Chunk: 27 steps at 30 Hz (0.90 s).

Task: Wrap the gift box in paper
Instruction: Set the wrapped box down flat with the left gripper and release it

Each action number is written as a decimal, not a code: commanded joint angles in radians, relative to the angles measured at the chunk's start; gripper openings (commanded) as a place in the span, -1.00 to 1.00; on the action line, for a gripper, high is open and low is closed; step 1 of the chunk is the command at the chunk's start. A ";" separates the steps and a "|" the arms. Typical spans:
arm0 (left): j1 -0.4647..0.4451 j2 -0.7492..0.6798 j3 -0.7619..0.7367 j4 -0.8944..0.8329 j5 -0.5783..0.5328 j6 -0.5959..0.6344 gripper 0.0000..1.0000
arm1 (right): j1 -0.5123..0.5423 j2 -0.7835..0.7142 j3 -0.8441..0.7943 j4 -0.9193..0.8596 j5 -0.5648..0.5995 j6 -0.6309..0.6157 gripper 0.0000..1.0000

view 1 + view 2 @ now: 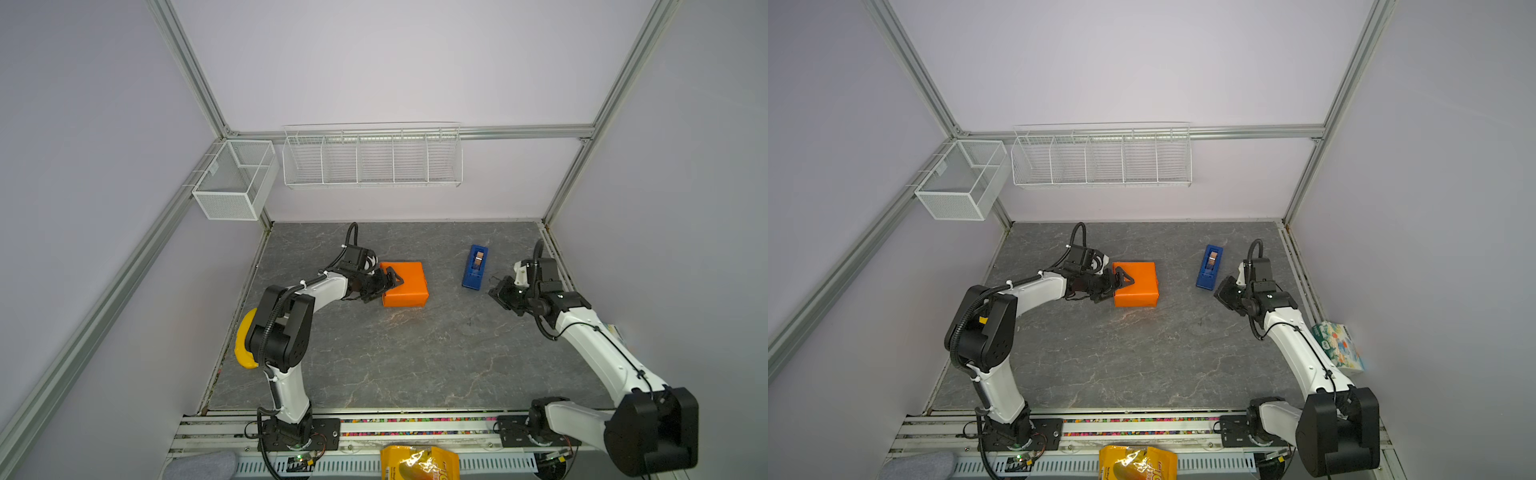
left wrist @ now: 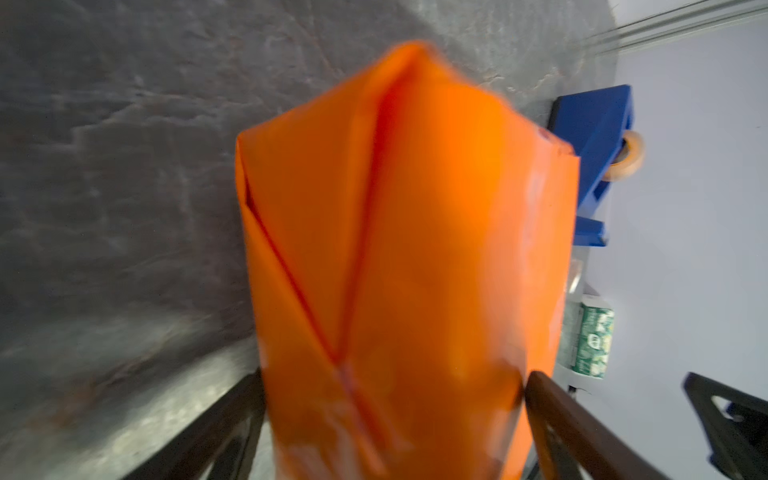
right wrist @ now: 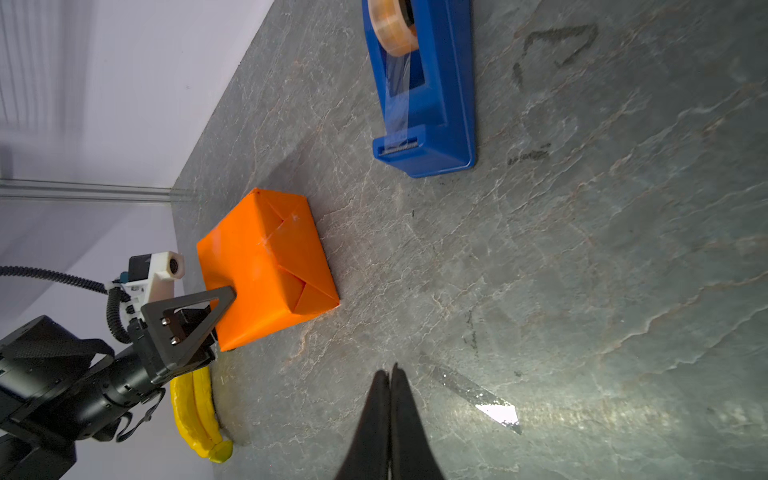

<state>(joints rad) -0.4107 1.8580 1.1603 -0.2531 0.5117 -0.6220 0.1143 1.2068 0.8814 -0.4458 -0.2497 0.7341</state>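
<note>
Toward the back edge of the surface [image 1: 415, 365], about midway between its left and right edges, the gift box [image 1: 409, 280] sits flat, wholly covered by the orange paper [image 1: 1140, 286]. Folded triangular flaps show on its end faces in both wrist views.

Left arm: base at the near-left corner, elbow raised and bent, forearm running toward the back and inward, wrist rolled so one finger lies above the other. Left gripper [image 1: 388, 287] is at the left end of the gift box. Its fingers [image 2: 557, 407] are spread wide around the box, the upper one over the top edge, the lower one down by the surface. Both fingers meet the paper in the left wrist view.

Right arm: base at the near-right corner, stretched along the right edge, wrist turned inward. Right gripper [image 3: 390, 370] hovers low, fingers clenched on nothing, near the blue tape dispenser [image 1: 475, 268] and well apart from the gift box.

Bananas [image 3: 199, 415] lie by the left edge.
</note>
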 commanded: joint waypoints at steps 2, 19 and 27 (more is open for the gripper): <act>-0.002 -0.046 0.048 -0.111 -0.044 0.083 0.94 | -0.040 0.015 0.034 -0.029 0.038 -0.078 -0.85; -0.022 -0.018 0.086 -0.088 0.063 0.106 0.80 | -0.154 0.023 0.033 -0.027 -0.006 -0.130 -0.81; -0.022 0.098 0.254 -0.175 0.073 0.177 0.80 | -0.205 0.040 0.030 -0.027 -0.010 -0.160 -0.81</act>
<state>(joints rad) -0.4320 1.9114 1.3621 -0.3935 0.5743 -0.4911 -0.0738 1.2297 0.8982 -0.4595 -0.2520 0.6079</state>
